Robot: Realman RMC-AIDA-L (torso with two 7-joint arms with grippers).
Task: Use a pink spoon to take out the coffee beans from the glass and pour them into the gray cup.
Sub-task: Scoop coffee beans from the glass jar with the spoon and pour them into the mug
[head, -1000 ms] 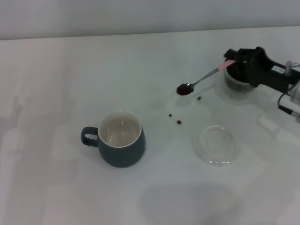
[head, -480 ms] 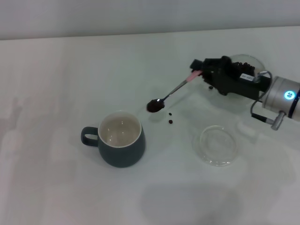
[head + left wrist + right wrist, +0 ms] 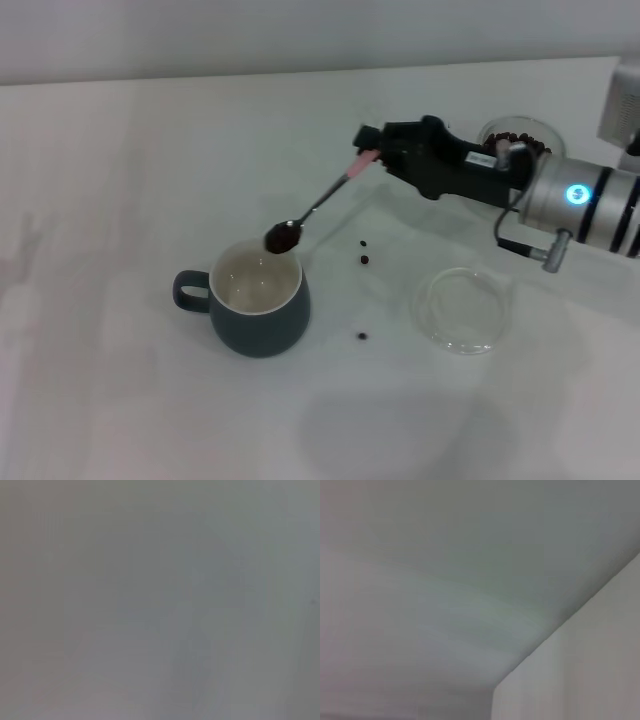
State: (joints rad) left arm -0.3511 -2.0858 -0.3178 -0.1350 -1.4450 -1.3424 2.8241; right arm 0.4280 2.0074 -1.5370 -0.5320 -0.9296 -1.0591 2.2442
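In the head view my right gripper (image 3: 375, 150) is shut on the pink handle of the pink spoon (image 3: 322, 201). The spoon slants down to the left. Its bowl holds a heap of dark coffee beans (image 3: 282, 238) just above the far right rim of the gray cup (image 3: 258, 297), which stands upright with a cream inside and its handle to the left. The glass (image 3: 520, 136) with beans in it stands at the far right, partly hidden behind my right arm. The left gripper is out of view. Both wrist views show only blank grey surfaces.
A shallow clear glass dish (image 3: 464, 309) lies right of the cup. Three loose beans lie on the white table: two (image 3: 364, 252) between cup and arm, one (image 3: 361, 336) in front of them. The table's far edge (image 3: 200, 80) meets a pale wall.
My right arm has swung left from the glass, carrying the loaded spoon to the cup's rim. One more bean now lies on the table near the dish.
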